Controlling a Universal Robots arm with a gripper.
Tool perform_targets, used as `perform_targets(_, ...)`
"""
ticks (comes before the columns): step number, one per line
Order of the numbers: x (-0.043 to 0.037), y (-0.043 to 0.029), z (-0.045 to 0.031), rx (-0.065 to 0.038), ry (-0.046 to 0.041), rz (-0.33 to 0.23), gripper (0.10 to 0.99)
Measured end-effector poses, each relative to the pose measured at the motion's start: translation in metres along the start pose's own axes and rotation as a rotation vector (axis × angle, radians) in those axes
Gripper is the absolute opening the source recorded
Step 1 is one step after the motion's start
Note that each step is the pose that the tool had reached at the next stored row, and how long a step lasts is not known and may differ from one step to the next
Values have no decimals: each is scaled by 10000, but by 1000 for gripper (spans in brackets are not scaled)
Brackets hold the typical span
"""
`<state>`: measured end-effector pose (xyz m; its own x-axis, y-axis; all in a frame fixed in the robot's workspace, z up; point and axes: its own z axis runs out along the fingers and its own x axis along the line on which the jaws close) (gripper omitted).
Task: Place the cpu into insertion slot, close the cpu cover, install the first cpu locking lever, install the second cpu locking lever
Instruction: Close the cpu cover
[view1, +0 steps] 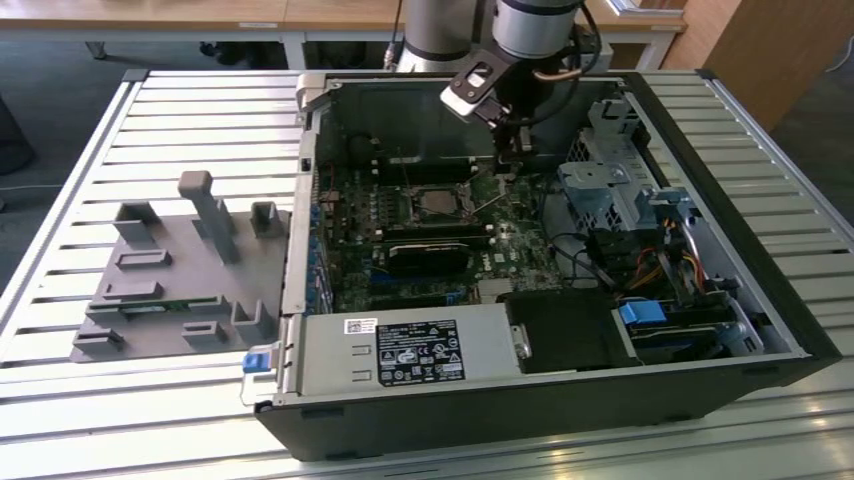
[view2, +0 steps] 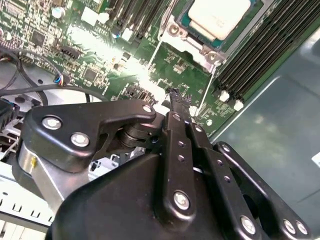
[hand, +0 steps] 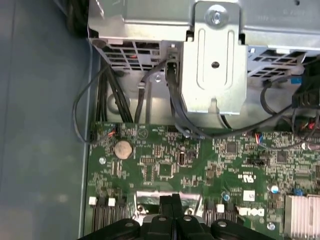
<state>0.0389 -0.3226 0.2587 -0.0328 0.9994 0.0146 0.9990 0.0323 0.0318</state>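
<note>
The cpu (view2: 220, 15) lies pale and silvery in the insertion slot (view1: 434, 205) on the green board. The thin metal cpu cover (view2: 172, 31) lies flat around it. In the exterior view a thin metal lever (view1: 491, 205) slants up on the socket's right side. My gripper (view1: 513, 165) hangs just above the board, to the exterior view's right of the socket and close to that lever. Its black fingers (hand: 172, 202) are pressed together, and in the second wrist view the tip of my gripper (view2: 175, 95) points at the board beside the socket. I see nothing held between them.
The open computer case (view1: 747, 330) lies on a slatted table. A metal drive cage (hand: 215, 60) with cables stands beyond the gripper. Memory slots (view2: 260, 55) flank the socket. A black card (view1: 427, 255) and a power supply (view1: 400, 350) sit nearer. A grey fixture block (view1: 174, 270) is on the left.
</note>
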Motion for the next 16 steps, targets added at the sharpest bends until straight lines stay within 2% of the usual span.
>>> perform_targets(16, 40, 194, 50, 56, 2, 1, 106)
